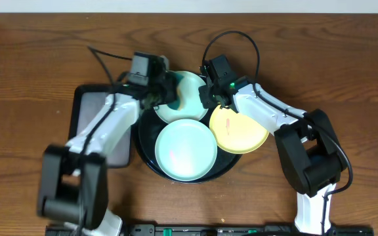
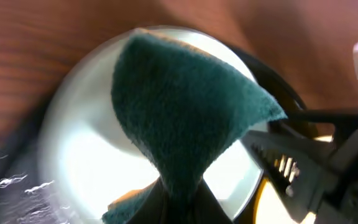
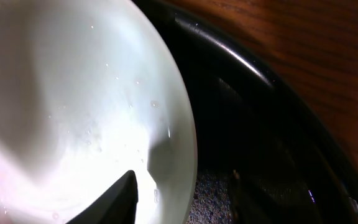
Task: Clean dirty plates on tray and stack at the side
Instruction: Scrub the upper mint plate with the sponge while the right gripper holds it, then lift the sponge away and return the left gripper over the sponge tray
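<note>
**Sponge held above the far plate, both arms crowded over the tray's far side**

The large round glossy black tray (image 1: 147, 156) sits mid-worktop, slightly toward the near edge. It carries three small round shallow plates. The far mint-blue plate (image 1: 192, 88) lies at its far side. The near mint-blue plate (image 1: 186, 149), with a faint pink smear, lies at its near side. The pale yellow plate (image 1: 240, 130) has a reddish streak and overhangs the tray's right rim.

The left gripper (image 1: 165, 93) is clamped on a dark green sponge (image 2: 179, 106), which hangs above the far plate's left half. The right gripper (image 1: 210, 92) is at that plate's right rim. In the right wrist view one dark fingertip (image 3: 118, 198) lies on the plate's inner surface. The other fingertip is hard to see, but its jaws stand partly open.

The two grippers are near each other across this one plate. In the left wrist view the right gripper shows just beside the sponge's corner.

The left arm crosses a smaller rectangular black tray (image 1: 83, 111) that lies just left of the round one. The right arm passes over the yellow plate's right side. Black cables (image 1: 241, 38) loop up behind both wrists.

Bare wood of the brown wooden worktop (image 1: 44, 52) shows along the far edge, at both far corners and toward the left and right edges. The arm bases take up the near edge.
</note>
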You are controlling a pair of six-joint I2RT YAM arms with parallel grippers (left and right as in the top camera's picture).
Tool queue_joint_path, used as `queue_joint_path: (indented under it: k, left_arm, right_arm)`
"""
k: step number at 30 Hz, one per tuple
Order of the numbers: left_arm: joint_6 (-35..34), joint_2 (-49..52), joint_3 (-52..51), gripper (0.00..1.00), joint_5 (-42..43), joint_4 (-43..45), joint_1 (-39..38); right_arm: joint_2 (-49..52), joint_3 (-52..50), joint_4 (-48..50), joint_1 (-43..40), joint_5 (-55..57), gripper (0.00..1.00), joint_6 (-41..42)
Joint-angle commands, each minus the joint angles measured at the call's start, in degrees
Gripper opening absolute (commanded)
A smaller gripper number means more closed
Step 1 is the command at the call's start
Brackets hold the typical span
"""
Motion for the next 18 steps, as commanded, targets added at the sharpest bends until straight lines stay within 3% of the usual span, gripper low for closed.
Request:
queue_joint_path:
  k: [1,3,9,18]
  left_arm:
    - [2.2,-5.9,-0.2,0.07,-14.7,-4.3,1.9]
    - [2.2,-9.1,-0.2,0.07,-23.8,-10.2,3.4]
    - [-3.1,-12.3,-0.9,0.07,-37.3,-22.6,8.6]
    - [-12.3,-11.0,-3.4,0.08,-38.7,-19.8,18.3]
  right_arm:
    - [0.5,-0.3,0.1,0.8,0.2,0.47,0.0]
    - [0.5,-0.3,0.1,0.8,0.2,0.47,0.0]
    - [0.5,-0.3,0.1,0.9,0.1,0.47,0.0]
    - [1.4,-0.3,0.0,2.6,0.2,0.41,0.5]
